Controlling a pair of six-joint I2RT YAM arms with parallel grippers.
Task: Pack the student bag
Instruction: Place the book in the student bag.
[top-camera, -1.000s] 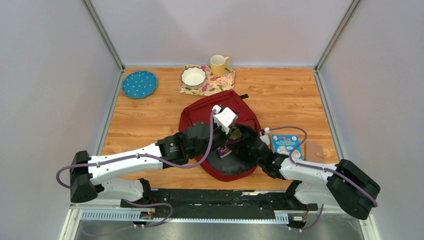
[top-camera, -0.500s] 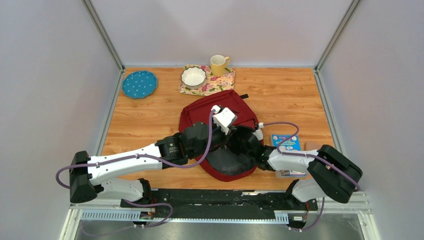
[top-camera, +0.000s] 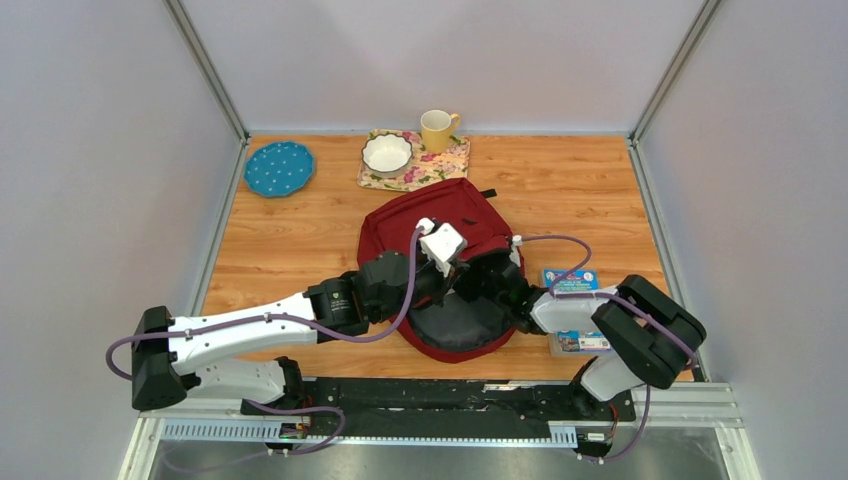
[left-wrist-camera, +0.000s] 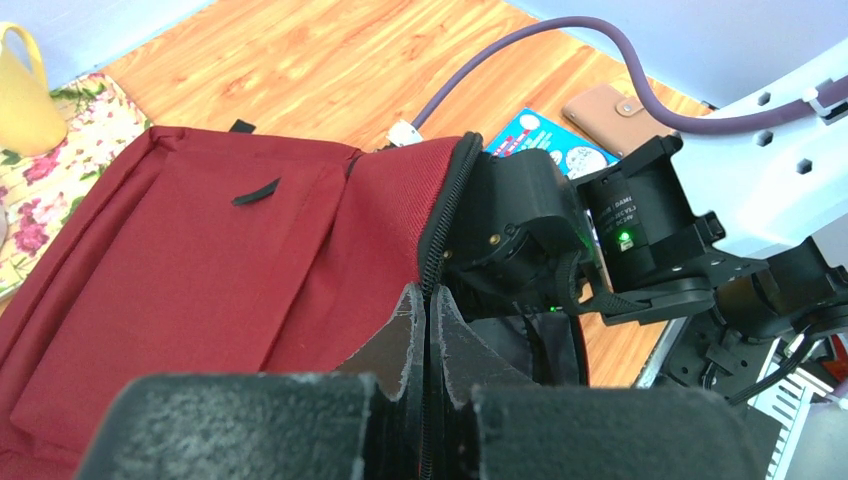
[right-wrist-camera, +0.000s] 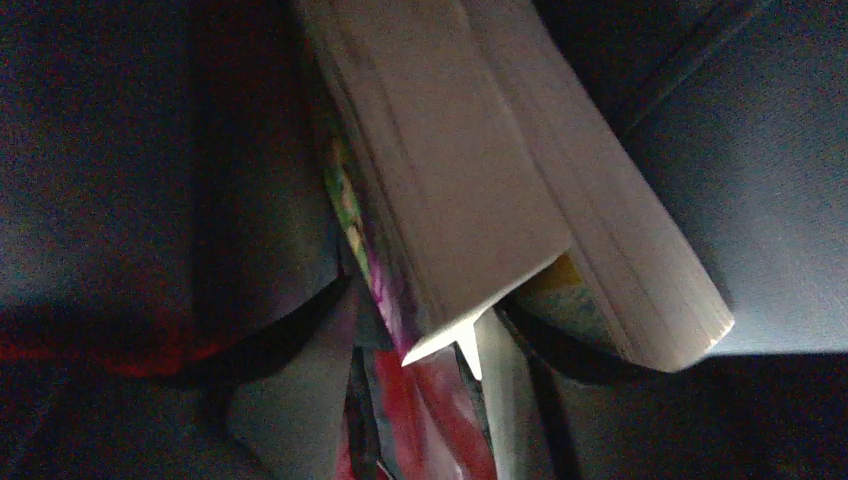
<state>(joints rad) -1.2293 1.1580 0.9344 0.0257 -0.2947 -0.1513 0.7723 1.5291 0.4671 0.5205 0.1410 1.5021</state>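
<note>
Backpack (top-camera: 400, 225) lies at the middle of the table (top-camera: 290, 240); my left claw (left-wrist-camera: 425, 335) is clamped on its zipper edge, my right claw (top-camera: 485, 282) reaches inside beside books (right-wrist-camera: 470, 200), grip I cannot tell

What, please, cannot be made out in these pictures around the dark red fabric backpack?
- Right gripper, right wrist view: darkness inside the dark red fabric backpack hides whether it grips the white-paged books.
- Their covers, same view: too dark.
- Blue printed booklet, top view: partly under right arm.
</note>
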